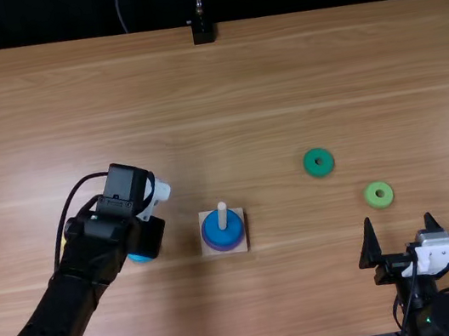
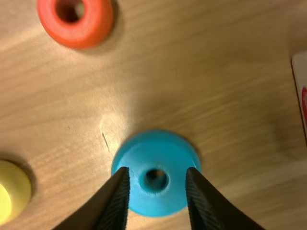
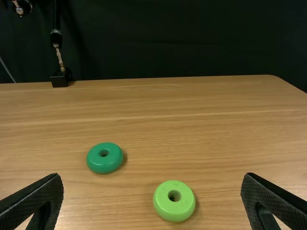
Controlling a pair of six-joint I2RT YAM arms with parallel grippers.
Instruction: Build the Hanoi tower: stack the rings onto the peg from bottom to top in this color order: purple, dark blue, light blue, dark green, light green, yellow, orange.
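hanging above light blue ring (image 2: 136, 187) toward worktop's (image 1: 279, 81) near left corner, left gripper (image 2: 157, 170) has slightly parted fingers, likely because peg (image 1: 222, 214) needs this ring upon dark blue ring (image 1: 223, 232). right gripper (image 1: 398, 218) open toward near right corner, probably leaving space.

Looked steeply down from above the near edge of the worktop (image 1: 237, 88); from the left wrist, closely down; from the right, low toward the far edge, sharing dark green ring (image 3: 100, 164) and light green ring (image 3: 173, 212) with the top view.
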